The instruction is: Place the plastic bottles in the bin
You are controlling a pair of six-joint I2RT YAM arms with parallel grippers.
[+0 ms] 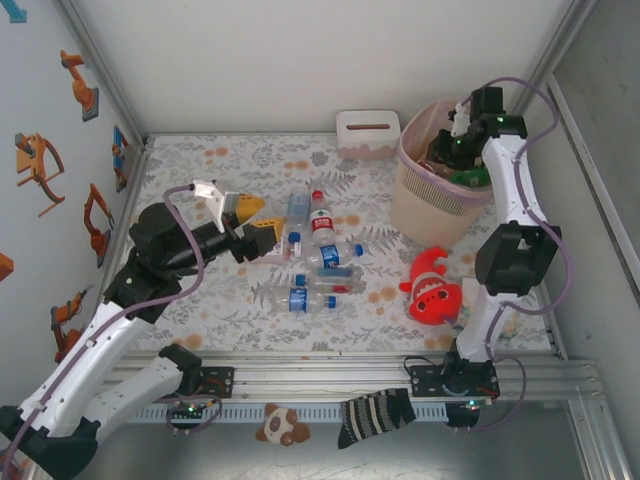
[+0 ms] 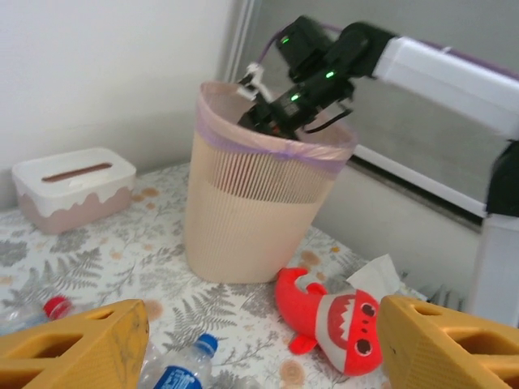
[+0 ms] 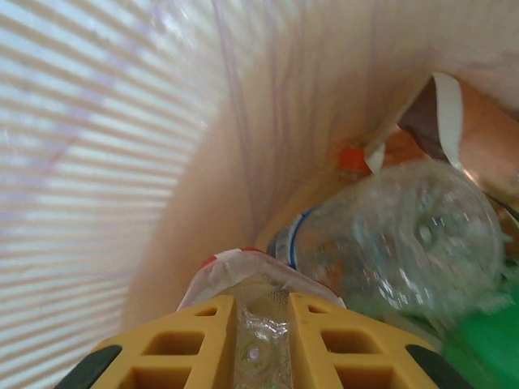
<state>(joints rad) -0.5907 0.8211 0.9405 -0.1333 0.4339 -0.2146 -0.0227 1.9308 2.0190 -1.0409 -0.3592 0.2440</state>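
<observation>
The pink-beige bin (image 1: 405,150) stands at the back right. My right gripper (image 1: 455,140) reaches down into it, shut on a clear plastic bottle (image 3: 259,279) with a red and white label; the jaws (image 3: 261,324) pinch its crumpled body. Under it inside the bin (image 3: 122,162) lie another clear bottle (image 3: 397,243), a green one (image 3: 486,340) and a brownish one (image 3: 478,138). Several clear bottles with blue or red caps (image 1: 322,220) (image 1: 300,298) lie mid-table. My left gripper (image 1: 255,225) hovers open at their left edge, with nothing between its fingers (image 2: 81,348).
A red clownfish plush (image 1: 432,288) lies in front of the bin, with a crumpled tissue (image 2: 381,279) beside it. A white tissue box (image 1: 367,132) stands at the back, left of the bin. White walls close in the table on three sides.
</observation>
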